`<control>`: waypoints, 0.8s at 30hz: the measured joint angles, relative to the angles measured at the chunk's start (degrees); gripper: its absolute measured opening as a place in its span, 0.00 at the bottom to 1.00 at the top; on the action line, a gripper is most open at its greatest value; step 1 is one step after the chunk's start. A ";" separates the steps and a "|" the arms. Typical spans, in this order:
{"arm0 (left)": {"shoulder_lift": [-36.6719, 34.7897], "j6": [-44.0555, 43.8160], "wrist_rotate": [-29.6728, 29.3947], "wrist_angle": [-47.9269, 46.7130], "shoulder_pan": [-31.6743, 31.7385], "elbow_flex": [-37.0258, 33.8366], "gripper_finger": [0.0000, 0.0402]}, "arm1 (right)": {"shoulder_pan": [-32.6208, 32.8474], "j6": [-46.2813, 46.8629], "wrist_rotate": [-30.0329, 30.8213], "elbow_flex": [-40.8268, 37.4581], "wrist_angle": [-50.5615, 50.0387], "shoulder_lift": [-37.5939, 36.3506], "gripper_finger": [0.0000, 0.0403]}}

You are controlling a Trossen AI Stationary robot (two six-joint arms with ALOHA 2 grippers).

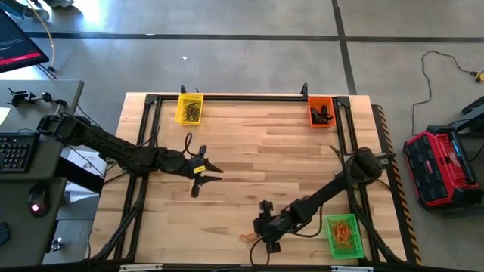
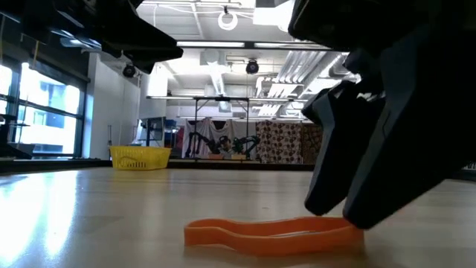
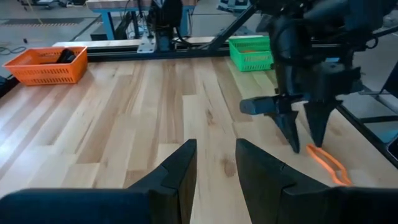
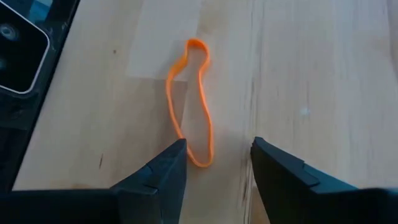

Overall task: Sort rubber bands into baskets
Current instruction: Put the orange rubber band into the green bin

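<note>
Thin floppy orange rubber band [image 4: 191,106] flat on woodgrain beneath part-open right tool [image 4: 216,163].

The right arm reaches across toward the near edge of the table, its right gripper [image 4: 214,162] pointing down with fingers parted, tips close to the tabletop. The left arm stretches in from the left side, its left gripper [image 1: 214,171] held mid-table with fingers apart, holding nothing.

table [image 1: 249,162]: pale wood planks, smooth, I see a slight sheen
baskets [image 3: 45,65]: plastic mesh
rubber band [image 4: 189,102]: smooth orange rubber
</note>
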 joint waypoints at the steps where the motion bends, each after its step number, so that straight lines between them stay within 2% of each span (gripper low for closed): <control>1: 0.00 0.00 -0.01 0.00 -0.24 0.00 0.25 | -0.02 0.00 -0.02 0.00 0.05 0.29 0.41; 4: 0.00 0.00 -0.11 -0.04 -0.76 0.00 0.25 | 0.00 -0.79 -0.01 0.00 0.67 1.15 0.39; 8: 0.00 0.02 -1.52 -0.16 -0.75 0.00 0.25 | 0.00 -1.19 0.22 0.13 1.27 2.17 0.31; 16: 0.00 -1.19 -2.80 -0.22 -0.77 0.00 0.25 | -0.02 -2.15 -2.42 0.10 -0.34 1.26 0.03; 19: 0.00 -2.80 -2.79 -0.15 -1.31 0.00 0.25 | -0.04 -0.75 -3.42 0.38 -4.42 -0.26 0.03; 24: 0.00 -2.51 -2.81 0.97 -2.75 0.00 0.25 | 0.74 2.79 -2.65 2.79 -16.79 -3.65 0.01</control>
